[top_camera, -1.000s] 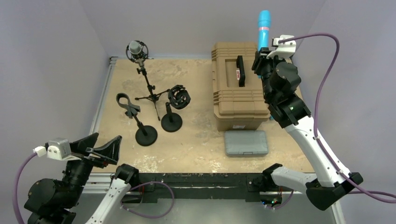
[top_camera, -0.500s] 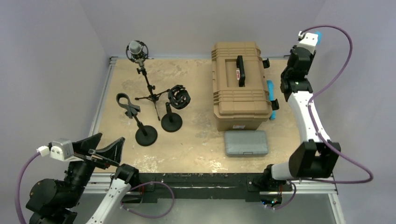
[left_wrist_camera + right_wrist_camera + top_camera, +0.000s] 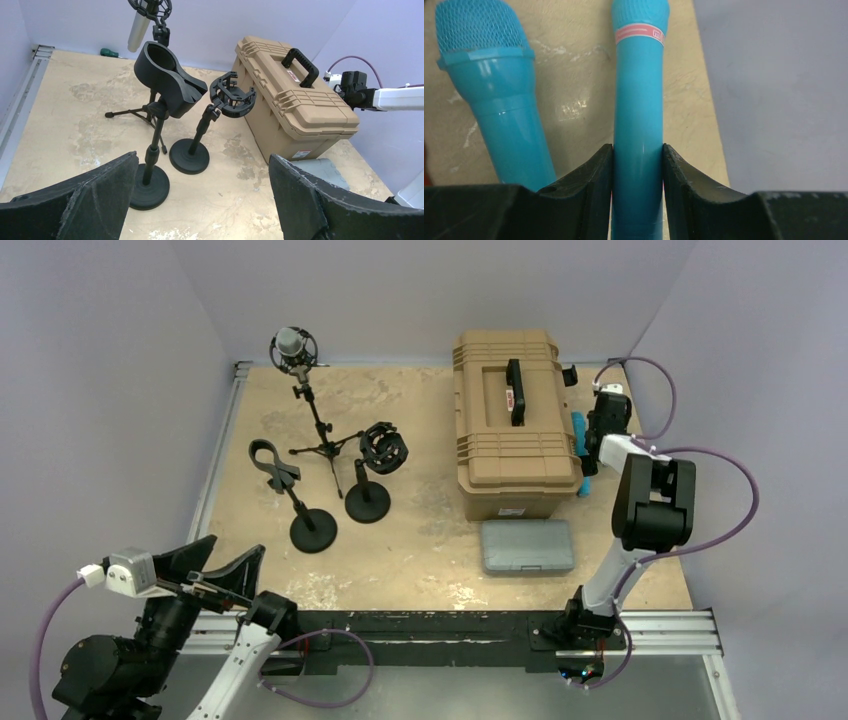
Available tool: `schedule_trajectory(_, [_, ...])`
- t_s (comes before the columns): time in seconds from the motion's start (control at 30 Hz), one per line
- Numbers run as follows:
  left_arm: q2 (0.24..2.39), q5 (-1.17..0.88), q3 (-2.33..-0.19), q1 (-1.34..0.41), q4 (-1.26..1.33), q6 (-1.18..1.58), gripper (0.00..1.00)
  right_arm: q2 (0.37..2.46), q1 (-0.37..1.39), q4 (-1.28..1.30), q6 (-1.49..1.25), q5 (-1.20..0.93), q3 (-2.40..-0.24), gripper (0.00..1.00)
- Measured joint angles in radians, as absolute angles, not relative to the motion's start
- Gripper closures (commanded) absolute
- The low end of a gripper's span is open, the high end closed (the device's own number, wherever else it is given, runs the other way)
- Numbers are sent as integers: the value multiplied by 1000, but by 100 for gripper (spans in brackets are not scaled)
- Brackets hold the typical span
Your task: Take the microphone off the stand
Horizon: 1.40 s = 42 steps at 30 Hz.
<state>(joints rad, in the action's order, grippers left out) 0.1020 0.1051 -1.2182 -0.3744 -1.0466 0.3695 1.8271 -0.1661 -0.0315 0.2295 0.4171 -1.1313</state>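
My right gripper (image 3: pixel 638 150) is shut on a slim blue microphone (image 3: pixel 639 90) with a pink band, held low over the table. A second, thicker blue microphone (image 3: pixel 494 90) lies beside it on the left. In the top view my right gripper (image 3: pixel 598 430) sits just right of the tan case, with a blue microphone (image 3: pixel 581 480) lying by the case wall. A grey microphone (image 3: pixel 291 342) sits in the shock mount of a tripod stand (image 3: pixel 322 440) at the back left. My left gripper (image 3: pixel 215 575) is open and empty at the near left.
A clip stand (image 3: pixel 272 462) and a shock-mount stand (image 3: pixel 383 447), both without a microphone, stand on round bases left of centre. A tan case (image 3: pixel 512 420) fills the back right, and a grey box (image 3: pixel 527 545) lies in front of it. The right wall is close to my right gripper.
My right arm has swung down from high at the back right to table level beside the tan case, still holding the blue microphone. My left arm has barely shifted.
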Motion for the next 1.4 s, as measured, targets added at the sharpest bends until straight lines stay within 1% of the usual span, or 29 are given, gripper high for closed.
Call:
schedule_trajectory(0.23, [99, 108, -1217, -374, -1063, 370, 0, 1866, -191, -76, 266, 329, -1108, 100])
schedule_trajectory(0.37, [100, 107, -1217, -374, -1064, 371, 0, 1873, -192, -96, 283, 313, -1095, 91])
schedule_trajectory(0.4, [100, 107, -1217, -374, -1064, 371, 0, 1873, -192, -99, 287, 307, -1086, 90])
schedule_trajectory(0.7, [99, 107, -1210, -374, -1064, 370, 0, 1872, -199, -129, 321, 268, -1057, 91])
schedule_trajectory(0.8, [95, 107, -1204, -374, -1063, 370, 0, 1860, -201, -146, 332, 261, -1039, 89])
schedule_trajectory(0.9, [86, 107, -1197, -374, -1064, 370, 0, 1838, -206, -147, 341, 244, -1011, 80])
schedule_trajectory(1.13, [83, 107, -1197, -374, -1063, 369, 0, 1815, -206, -138, 345, 206, -981, 67])
schedule_trajectory(1.23, [83, 107, -1197, -374, -1063, 369, 0, 1815, -207, -134, 339, 192, -981, 53])
schedule_trajectory(1.27, [83, 107, -1197, -374, -1064, 369, 0, 1815, -207, -131, 335, 189, -981, 50])
schedule_trajectory(1.33, [83, 107, -1197, -374, -1063, 369, 0, 1815, -207, -126, 330, 187, -981, 45])
schedule_trajectory(1.4, [83, 107, -1197, -374, -1064, 369, 0, 1815, -207, -125, 327, 187, -981, 44])
